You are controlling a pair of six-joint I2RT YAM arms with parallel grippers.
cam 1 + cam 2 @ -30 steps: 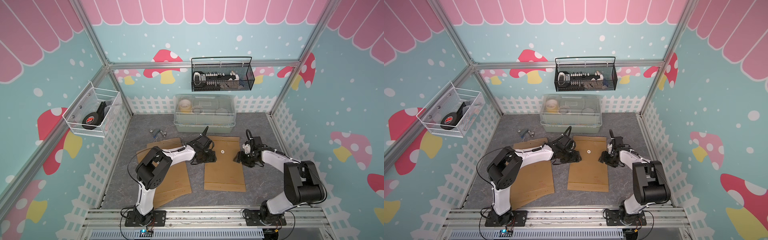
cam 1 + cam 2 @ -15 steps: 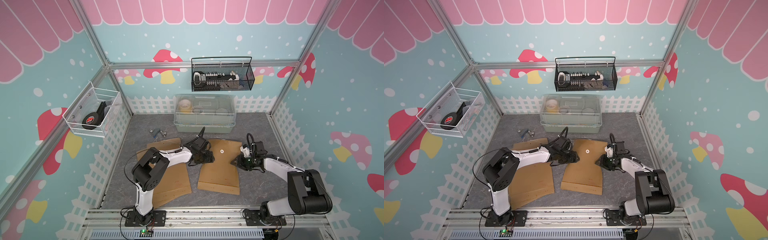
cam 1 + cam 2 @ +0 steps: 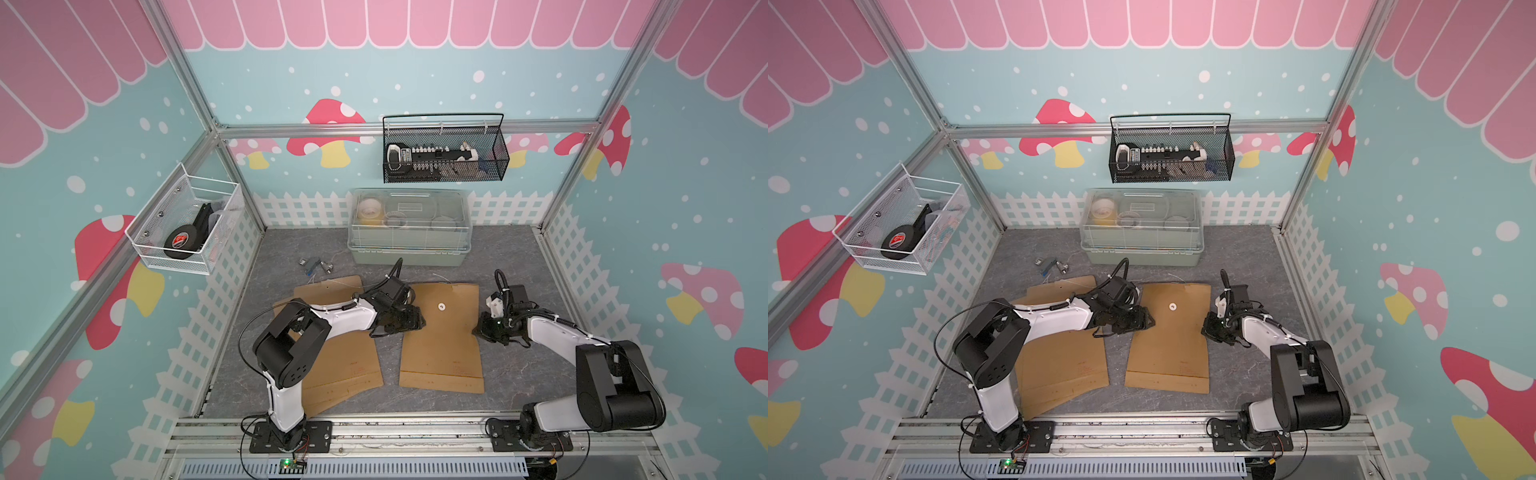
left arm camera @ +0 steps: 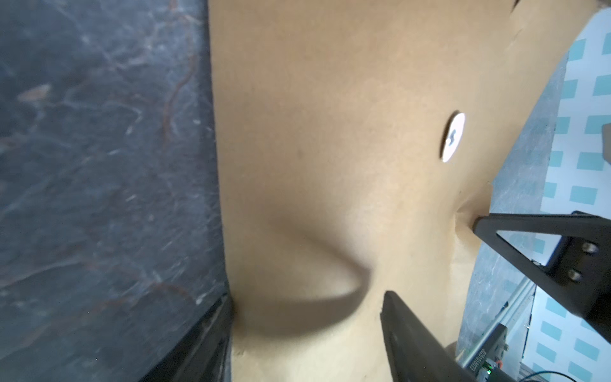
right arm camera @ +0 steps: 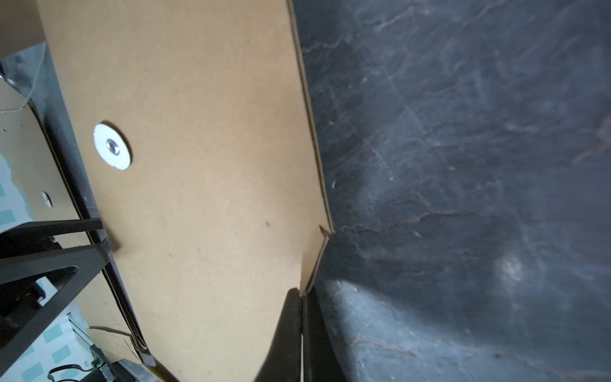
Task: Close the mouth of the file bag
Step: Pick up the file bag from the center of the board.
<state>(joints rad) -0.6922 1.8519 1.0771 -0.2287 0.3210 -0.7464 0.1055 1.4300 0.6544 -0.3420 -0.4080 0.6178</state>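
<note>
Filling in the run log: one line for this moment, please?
right gripper: shut on file bag edge | left gripper: open, at opposite edge

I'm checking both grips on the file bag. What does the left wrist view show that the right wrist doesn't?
Left wrist only: a dent in the file bag between the fingers of the open left gripper. Right wrist only: the right gripper shut on the bag's layered edge, and a second bag beyond. Both: the bag's face, its white disc, the grey table, the opposite gripper.
</note>
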